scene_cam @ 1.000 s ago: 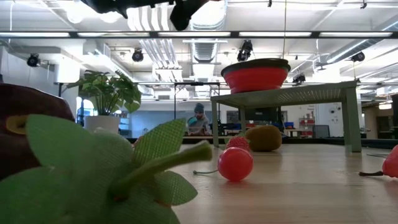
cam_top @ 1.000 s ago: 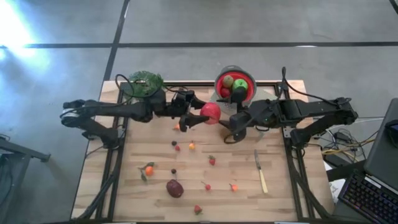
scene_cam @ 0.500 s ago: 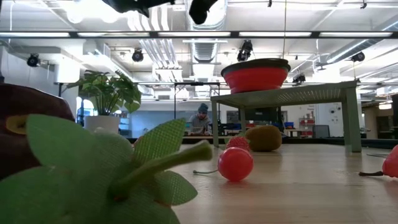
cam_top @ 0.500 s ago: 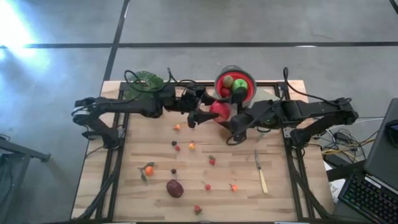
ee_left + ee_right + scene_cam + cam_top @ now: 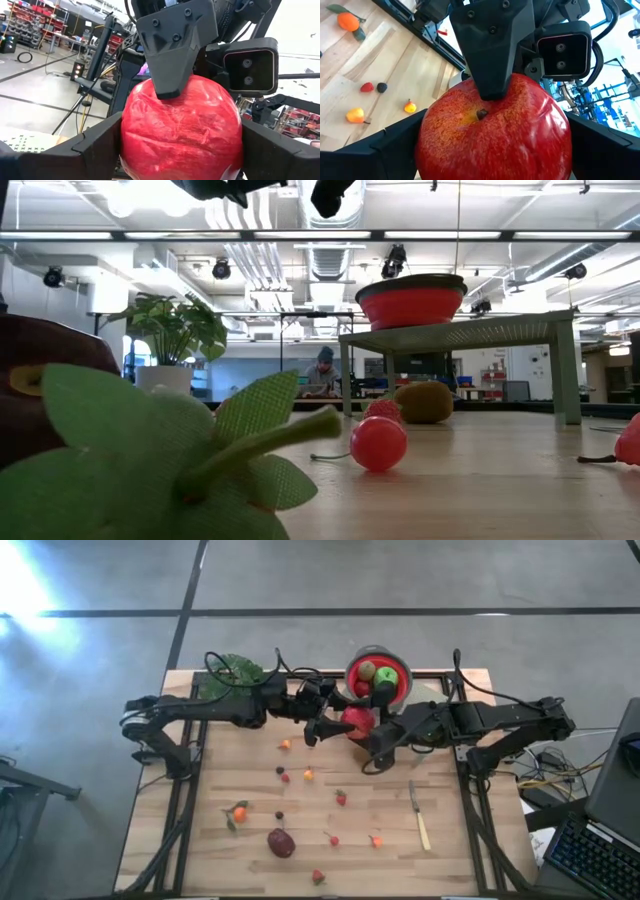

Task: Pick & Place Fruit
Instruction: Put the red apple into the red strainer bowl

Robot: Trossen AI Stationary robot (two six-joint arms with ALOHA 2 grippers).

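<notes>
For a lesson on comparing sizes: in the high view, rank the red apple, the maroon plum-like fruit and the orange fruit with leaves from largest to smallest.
1. Round red apple, held between both grippers.
2. Maroon plum-like fruit.
3. Small orange fruit with leaves.

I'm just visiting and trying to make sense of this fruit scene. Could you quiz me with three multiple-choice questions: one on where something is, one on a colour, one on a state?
1. Where is the knife?
A. In the bowl
B. On the table, on the right arm's side
C. In a gripper

2. What colour is the bowl?
A. Red
B. Blue
C. White

3. How is the red apple?
A. Lying on the table
B. In the bowl
C. Between both grippers

Answers: 1 B, it lies flat on the wood. 2 A, inside shows red. 3 C, left gripper and right gripper flank it.
</notes>
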